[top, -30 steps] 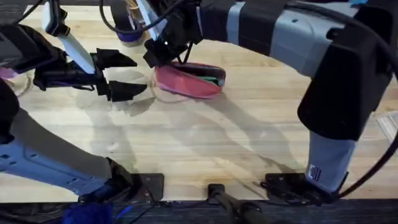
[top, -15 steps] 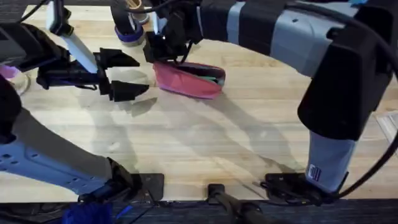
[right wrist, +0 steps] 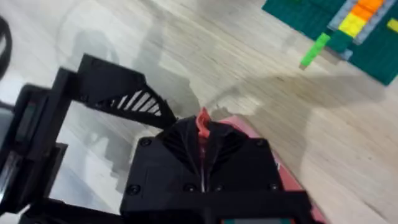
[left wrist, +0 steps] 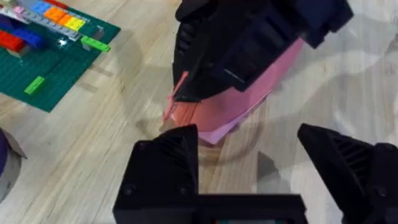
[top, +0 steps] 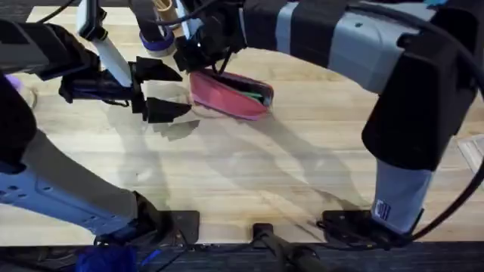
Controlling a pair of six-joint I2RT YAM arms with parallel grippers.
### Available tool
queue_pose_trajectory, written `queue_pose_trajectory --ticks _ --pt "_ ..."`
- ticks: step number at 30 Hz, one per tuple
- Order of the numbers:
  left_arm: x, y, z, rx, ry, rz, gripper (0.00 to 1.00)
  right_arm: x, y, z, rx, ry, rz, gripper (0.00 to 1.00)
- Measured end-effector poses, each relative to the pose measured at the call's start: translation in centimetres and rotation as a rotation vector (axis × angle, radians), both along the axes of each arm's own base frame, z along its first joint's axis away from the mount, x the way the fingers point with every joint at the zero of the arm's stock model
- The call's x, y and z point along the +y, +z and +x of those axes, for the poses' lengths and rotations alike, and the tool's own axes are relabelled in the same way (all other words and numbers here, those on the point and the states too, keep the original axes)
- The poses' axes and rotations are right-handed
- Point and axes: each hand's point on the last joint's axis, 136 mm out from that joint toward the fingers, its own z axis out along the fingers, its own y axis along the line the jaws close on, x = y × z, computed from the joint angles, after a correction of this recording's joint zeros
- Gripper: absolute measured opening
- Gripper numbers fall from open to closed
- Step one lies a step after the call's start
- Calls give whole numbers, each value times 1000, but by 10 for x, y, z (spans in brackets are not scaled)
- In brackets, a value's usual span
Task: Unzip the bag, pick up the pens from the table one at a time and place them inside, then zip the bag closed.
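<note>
Here, the pink-red soft fabric pouch (top: pixel 229 94) lies on the light wooden plank tabletop (top: pixel 249 174), its zipper gaping with a bright green pen (top: pixel 259 96) visible inside. The right gripper (top: pixel 198 62) pinches the pouch's pink zipper tab (right wrist: pixel 203 122) between closed black fingers at the pouch's left end. The left gripper (top: pixel 160 91) hovers just beside that end, fingers spread wide, holding nothing. A green building-brick baseplate (left wrist: pixel 53 59) lies nearby.

Bright, even overhead light, soft arm shadows on the table (top: pixel 249 166), blurred near arms.
</note>
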Motion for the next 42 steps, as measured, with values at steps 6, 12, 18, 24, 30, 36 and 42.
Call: queue_pose_trajectory --ticks 6,12,18,24,30,36,42 --pt "0 1 1 10 8 -11 992 2 0 -2 -37 53 -29 33" --pt "-2 4 4 -4 11 -25 993 2 0 -2 -47 65 -36 33" --pt "-16 1 10 -25 -27 -19 993 2 0 -2 -49 69 -37 33" --pt "-25 -12 19 1 -23 -90 993 0 0 0 -57 59 -46 33" --pt "-26 -17 29 -29 -9 -142 993 -2 0 4 -71 48 -53 33" --pt "-25 -18 33 -52 -9 -134 993 -3 1 5 -73 46 -54 33" --pt "-23 -21 35 -64 -9 -121 992 -1 2 4 -73 50 -50 33"
